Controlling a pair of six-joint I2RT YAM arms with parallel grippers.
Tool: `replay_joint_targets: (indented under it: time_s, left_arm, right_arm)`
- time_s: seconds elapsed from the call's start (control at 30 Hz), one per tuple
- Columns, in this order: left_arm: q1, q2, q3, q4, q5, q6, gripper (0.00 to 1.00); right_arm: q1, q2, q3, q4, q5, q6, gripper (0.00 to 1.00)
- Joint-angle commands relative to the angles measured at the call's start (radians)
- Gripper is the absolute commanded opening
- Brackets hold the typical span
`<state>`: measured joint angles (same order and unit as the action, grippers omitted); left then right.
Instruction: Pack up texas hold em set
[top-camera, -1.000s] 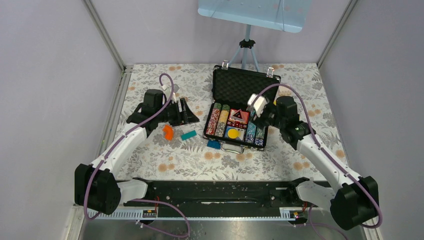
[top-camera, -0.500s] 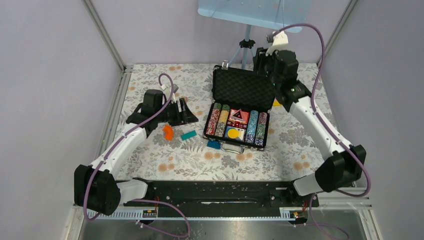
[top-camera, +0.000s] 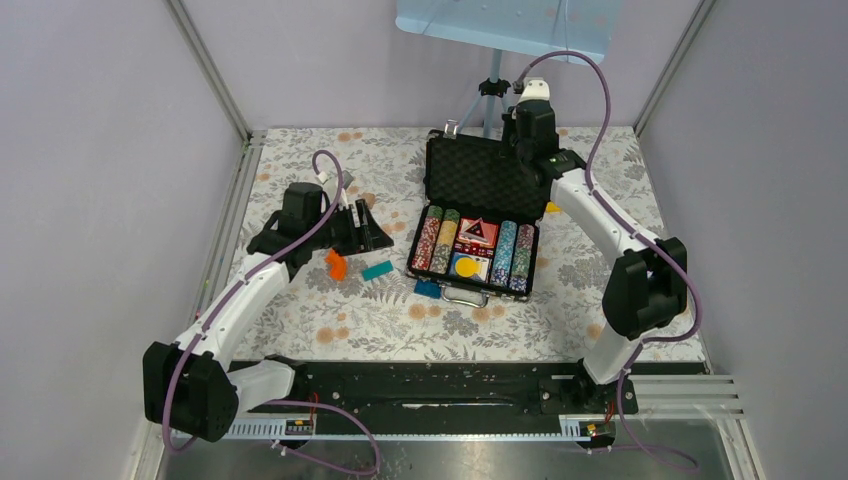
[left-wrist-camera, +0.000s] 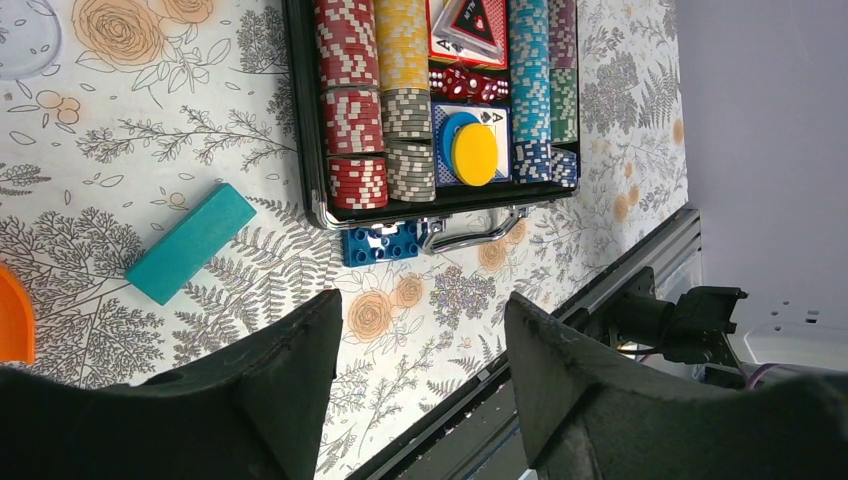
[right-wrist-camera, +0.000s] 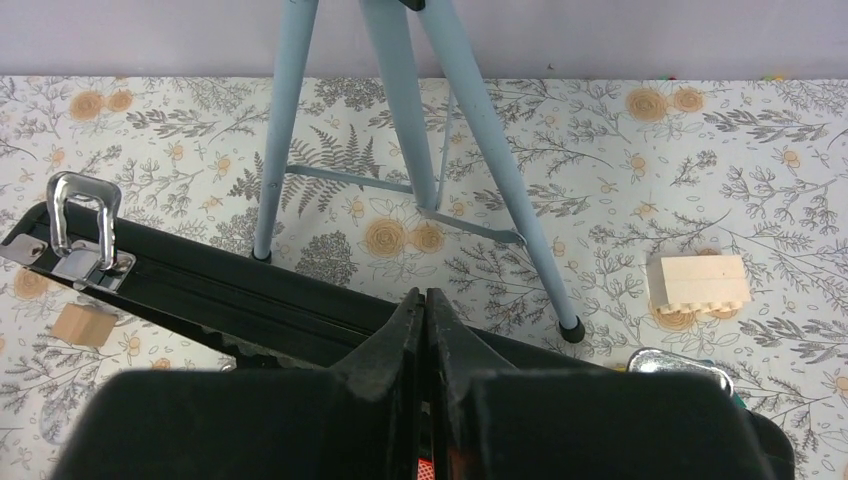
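Your left gripper (left-wrist-camera: 420, 312) is hanging near the surface's left edge, jaws spread wide, holding nothing. The black textured briefcase (top-camera: 487, 180) of poker chips is sitting lid-up mid-surface, toward the far edge. Your right gripper (right-wrist-camera: 425, 305) is hovering at the lid rim, fingers pressed together.

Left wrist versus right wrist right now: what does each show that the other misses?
Left wrist only: the chips, yellow disc, case handle, a blue brick beside it, a teal brick, and the open left gripper. Right wrist only: a lid latch, the tripod, a cream brick, a tan cube, and the shut right gripper at the lid edge. Both: the black case and the floral table.
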<state>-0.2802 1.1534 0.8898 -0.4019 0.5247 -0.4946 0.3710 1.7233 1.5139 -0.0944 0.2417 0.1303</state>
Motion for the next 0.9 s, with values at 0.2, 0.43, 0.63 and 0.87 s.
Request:
replay_joint_targets:
  time_s: [0.2, 0.43, 0.63, 0.87]
  left_arm:
    - [0.004, -0.024, 0.014, -0.011, -0.068, 0.011, 0.61]
    - [0.006, -0.002, 0.028, -0.012, -0.078, 0.004, 0.61]
    - [0.007, -0.008, 0.030, -0.013, -0.104, 0.002, 0.60]
    - [0.006, -0.016, 0.024, -0.006, -0.122, -0.010, 0.60]
  right_arm:
    - [0.017, -0.065, -0.042, -0.221, -0.004, 0.035, 0.05]
    - [0.039, -0.202, -0.183, -0.335, -0.015, 0.126, 0.04]
    - [0.055, -0.394, -0.334, -0.350, -0.028, 0.170, 0.06]
    - [0.055, -0.701, -0.601, -0.162, -0.113, 0.253, 0.09]
